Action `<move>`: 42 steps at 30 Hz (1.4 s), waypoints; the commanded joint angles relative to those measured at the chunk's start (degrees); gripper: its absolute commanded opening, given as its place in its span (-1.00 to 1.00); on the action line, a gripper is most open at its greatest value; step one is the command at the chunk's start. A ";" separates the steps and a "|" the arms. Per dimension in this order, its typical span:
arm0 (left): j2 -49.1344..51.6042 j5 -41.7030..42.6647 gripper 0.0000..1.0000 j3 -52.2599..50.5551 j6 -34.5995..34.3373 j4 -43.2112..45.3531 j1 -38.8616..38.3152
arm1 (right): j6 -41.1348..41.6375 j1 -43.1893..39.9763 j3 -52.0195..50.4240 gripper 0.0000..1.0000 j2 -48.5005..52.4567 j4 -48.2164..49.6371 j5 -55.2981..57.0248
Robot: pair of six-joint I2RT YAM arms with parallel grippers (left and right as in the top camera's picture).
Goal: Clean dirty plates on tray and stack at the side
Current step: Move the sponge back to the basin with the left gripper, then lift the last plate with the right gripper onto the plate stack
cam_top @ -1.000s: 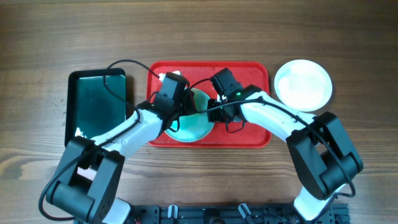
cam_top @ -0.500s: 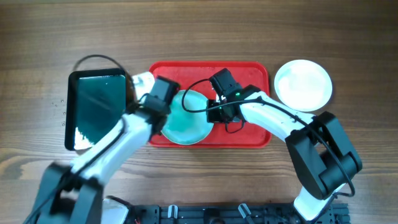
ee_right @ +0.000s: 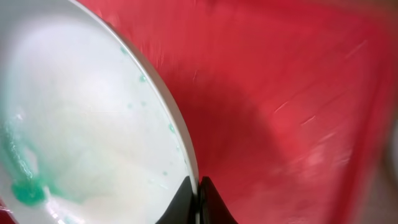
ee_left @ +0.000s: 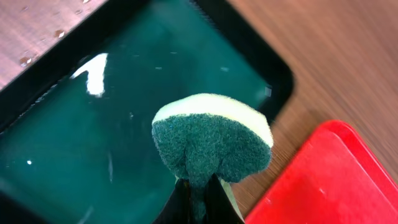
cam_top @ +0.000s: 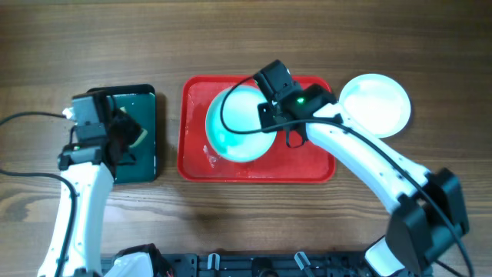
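My right gripper [cam_top: 265, 115] is shut on the right rim of a pale plate [cam_top: 240, 125] with a teal-green smear, held over the red tray [cam_top: 311, 165]. In the right wrist view the jaws [ee_right: 198, 193] pinch the plate's rim [ee_right: 93, 124] and the smear lies at lower left. A second, white plate [cam_top: 374, 105] lies on the table right of the tray. My left gripper [cam_top: 123, 142] is shut on a green and yellow sponge [ee_left: 211, 137] above the black tray [cam_top: 142, 165] of dark green water. A third plate is not in view.
The black tray [ee_left: 81, 124] stands left of the red tray [ee_left: 336, 180], with a narrow strip of wooden table between them. Cables run from both arms over the table.
My left arm has swung left from the plate on the red tray to the black tray, carrying the sponge. My right gripper has raised and tilted the plate.
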 commanded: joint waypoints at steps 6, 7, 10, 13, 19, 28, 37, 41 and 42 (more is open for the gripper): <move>10.58 5.60 -0.92 -0.28 -2.32 2.05 5.44 | -21.33 18.73 4.90 -0.91 -2.78 3.87 51.08; 11.45 5.57 -0.92 -0.28 -2.32 2.49 5.42 | -25.46 21.20 4.90 -0.91 -2.78 6.27 56.37; 14.03 5.46 -0.92 -0.28 -2.27 5.01 5.81 | -37.94 25.99 4.90 -0.91 -2.75 15.80 62.82; 18.23 5.55 -0.92 -0.28 -2.29 6.93 8.13 | -44.78 28.13 4.90 -0.92 -2.75 23.17 65.00; 20.22 5.62 -0.64 -0.28 -2.29 6.95 9.38 | -42.45 28.11 4.83 -0.91 -2.56 23.04 65.09; 20.22 8.79 1.00 -0.28 -2.32 6.93 9.38 | -3.34 20.61 4.79 -0.91 -2.51 2.51 43.06; 20.22 8.74 1.00 -0.28 -2.27 6.93 9.38 | 6.23 -11.65 4.74 -0.90 -2.49 -1.60 -6.12; 20.22 8.74 1.00 -0.28 -2.27 6.93 9.38 | 3.96 -25.59 2.73 -0.91 -2.49 -1.81 -14.29; 20.22 8.74 1.00 -0.28 -2.27 6.93 9.38 | 3.78 -29.31 1.49 -0.91 -2.49 -2.05 -14.25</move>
